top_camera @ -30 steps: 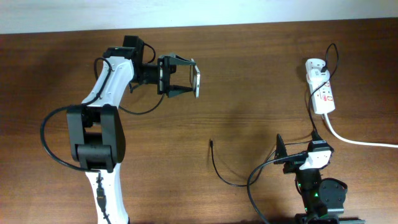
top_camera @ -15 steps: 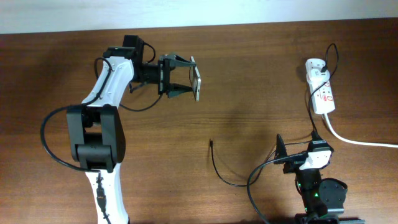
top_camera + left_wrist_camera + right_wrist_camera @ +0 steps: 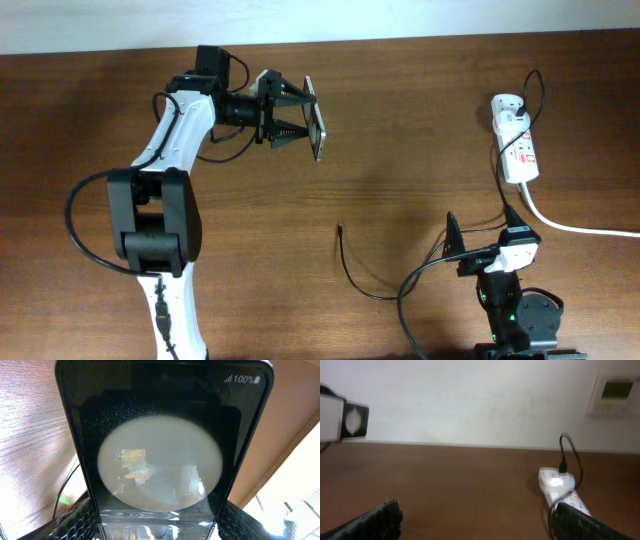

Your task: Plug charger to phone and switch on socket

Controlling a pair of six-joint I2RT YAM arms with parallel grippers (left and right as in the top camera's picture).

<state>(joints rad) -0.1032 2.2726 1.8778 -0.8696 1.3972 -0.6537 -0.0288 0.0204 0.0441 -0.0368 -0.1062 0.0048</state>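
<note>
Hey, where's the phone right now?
In the overhead view the phone is clamped in the left gripper, over the far left-centre of the table, well away from the socket on the right side.

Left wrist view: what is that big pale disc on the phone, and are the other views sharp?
Left wrist: the disc looks like a round light reflected in the glossy screen of the phone, washing out its middle; the wood at left is bright, but its grain still shows. Right wrist: soft overall, with the socket blown out white by glare. Overhead: sharp and evenly lit, only a faint shadow on the table.
</note>
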